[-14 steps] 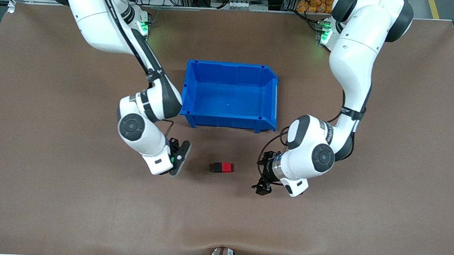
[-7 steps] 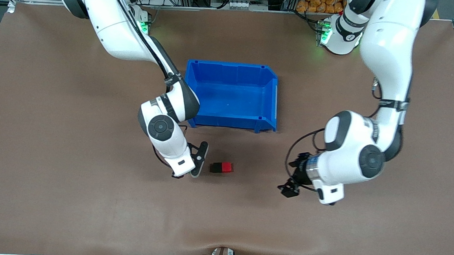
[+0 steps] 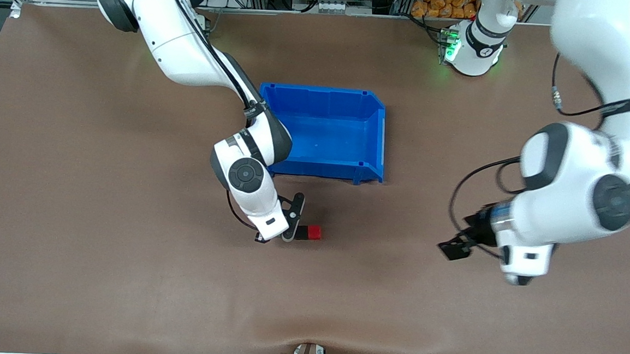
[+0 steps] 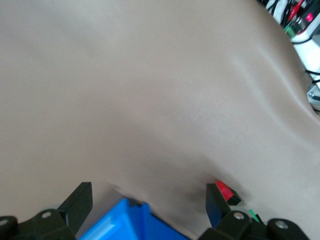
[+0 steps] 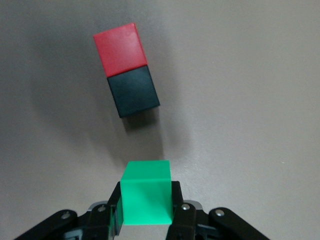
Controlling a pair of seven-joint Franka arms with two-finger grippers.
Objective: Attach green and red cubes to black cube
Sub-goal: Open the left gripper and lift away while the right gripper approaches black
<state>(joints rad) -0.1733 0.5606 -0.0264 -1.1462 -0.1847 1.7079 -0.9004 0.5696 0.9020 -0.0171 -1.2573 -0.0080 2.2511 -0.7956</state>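
A wide brown-covered desk (image 3: 98, 240) carried an open blue plastic bin (image 3: 323, 131). The left arm's black two-finger gripper (image 3: 455, 247) hung over bare desk toward its own end, jaws spread apart and holding nothing. The right arm's black gripper (image 5: 146, 215) had its jaws clamped on a small bright green solid cube (image 5: 147, 198). Just ahead of those jaws lay a small matte black cube (image 5: 133, 91), with a small bright red cube (image 5: 120, 48) touching its other face.

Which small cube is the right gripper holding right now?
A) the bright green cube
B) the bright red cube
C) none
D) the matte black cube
A: the right gripper is shut on the bright green cube, while the bright red cube and matte black cube sit joined on the table.
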